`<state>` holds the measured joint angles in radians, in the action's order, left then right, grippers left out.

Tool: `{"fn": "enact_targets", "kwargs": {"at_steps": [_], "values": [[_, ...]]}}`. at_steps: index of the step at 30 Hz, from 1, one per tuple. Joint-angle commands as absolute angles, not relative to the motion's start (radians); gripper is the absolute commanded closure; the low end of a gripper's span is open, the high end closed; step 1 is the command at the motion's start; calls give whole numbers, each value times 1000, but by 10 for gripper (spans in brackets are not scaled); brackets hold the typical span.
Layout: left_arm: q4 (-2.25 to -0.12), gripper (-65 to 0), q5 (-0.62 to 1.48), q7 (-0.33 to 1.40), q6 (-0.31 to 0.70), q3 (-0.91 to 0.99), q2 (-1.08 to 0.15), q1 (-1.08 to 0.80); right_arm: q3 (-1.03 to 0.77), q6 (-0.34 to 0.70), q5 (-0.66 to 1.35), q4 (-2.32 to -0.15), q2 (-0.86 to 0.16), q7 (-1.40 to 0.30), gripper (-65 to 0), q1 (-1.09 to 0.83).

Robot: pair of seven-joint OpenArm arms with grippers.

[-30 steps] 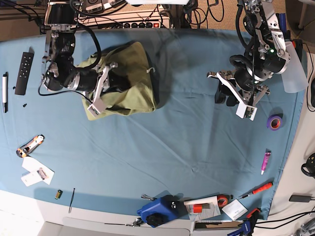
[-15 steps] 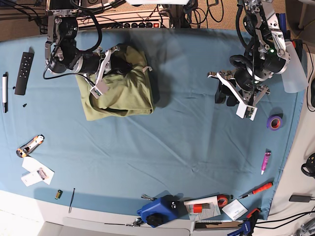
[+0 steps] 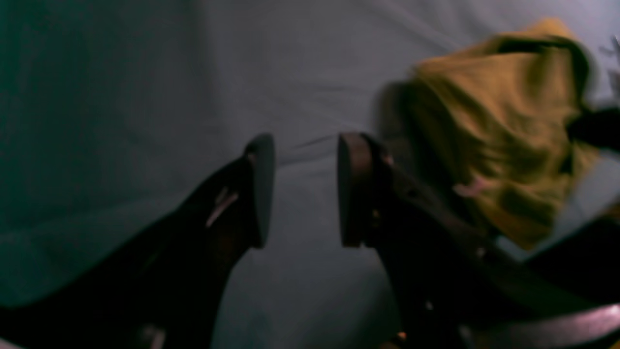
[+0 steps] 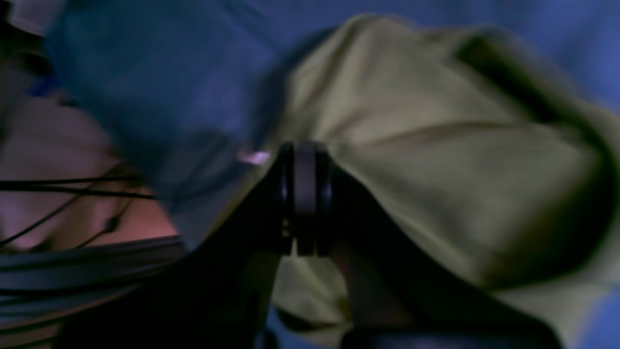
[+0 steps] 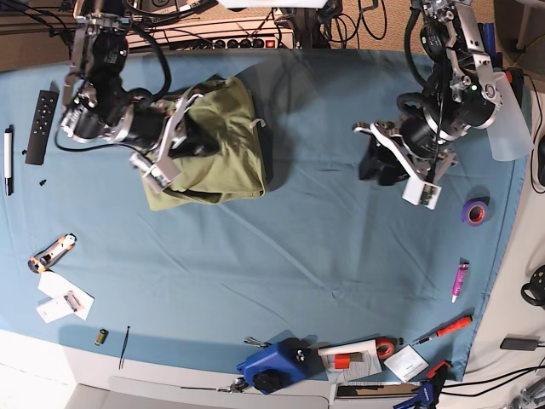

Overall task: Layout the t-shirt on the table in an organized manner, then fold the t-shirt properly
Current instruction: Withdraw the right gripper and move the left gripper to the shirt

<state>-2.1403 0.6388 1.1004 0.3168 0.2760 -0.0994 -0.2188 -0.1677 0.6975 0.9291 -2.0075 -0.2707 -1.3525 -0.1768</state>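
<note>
Olive cotton is sitting bunched in a rough heap toward the table's (image 5: pixel 281 256) far edge, on the side of my right arm, so I am judging the t-shirt (image 5: pixel 217 145) not yet laid out, with spreading and every fold left to do. My right gripper (image 4: pixel 305 194) is pinching its cloth with jaws pressed together, while my left gripper (image 3: pixel 302 189) is hanging spread and empty, well apart from the shirt. I cannot tell which way the neck is pointing; the heap is running slightly longer across the table than from near to far.

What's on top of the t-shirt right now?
The right tool, shut on a fold, sits over the bunched t-shirt. Below lies the table; anything beneath the shirt is covered.
</note>
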Motion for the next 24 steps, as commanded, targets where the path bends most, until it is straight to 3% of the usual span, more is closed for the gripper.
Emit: {"fn": "enact_targets", "kwargs": {"at_steps": [1,6,11,16,18,24], "values": [[-2156,-204,673,1083,339,269,-99,-216,-199,698,925,-2046,-280,-1326,0,-167],[-2145,-206,633,1039,364,126,-100,-216,-366,698,845,-2068,-280,-1289,0,-167],[-2077,-301,533,985,363,-80,-100,-216,-503,698,720,-2067,-280,-1279,0,-167],[-1998,-301,484,924,239,-227,-93,-216,-538,693,496,-2066,-280,-1217,0,-167],[-1973,-301,472,918,197,-248,-64,-215,-538,646,409,-2066,-280,-1163,0,-167],[-1915,-301,493,915,172,-253,6,-212,-538,560,226,-2066,-281,-1100,0,-167]]}}
